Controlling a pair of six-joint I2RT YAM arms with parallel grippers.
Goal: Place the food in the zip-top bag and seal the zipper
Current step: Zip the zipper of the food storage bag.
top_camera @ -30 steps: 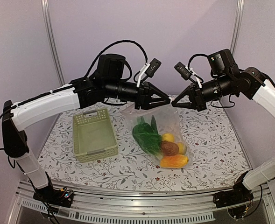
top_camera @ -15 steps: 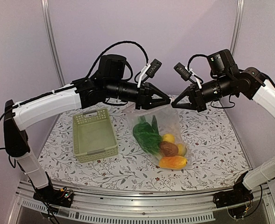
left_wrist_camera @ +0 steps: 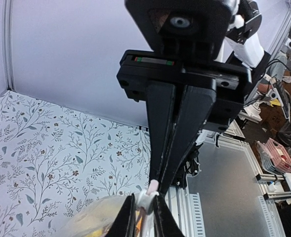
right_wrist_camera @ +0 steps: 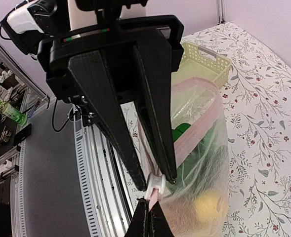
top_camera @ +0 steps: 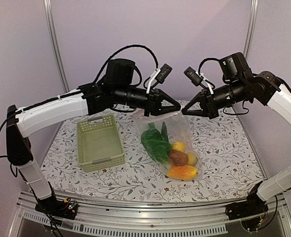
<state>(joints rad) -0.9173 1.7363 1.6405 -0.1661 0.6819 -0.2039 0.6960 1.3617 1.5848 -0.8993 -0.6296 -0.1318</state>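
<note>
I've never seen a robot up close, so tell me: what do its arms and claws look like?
Both the left arm and right arm have white shells with black joints and looping black cables. The left claw and right claw each have two black, wedge-shaped fingers tapering to points, with a small black camera mounted above.

Glossy, crinkled clear plastic forms the bag (top_camera: 183, 128); the slotted basket (top_camera: 103, 161) is matt plastic, the rail (top_camera: 150, 217) brushed metal.
</note>
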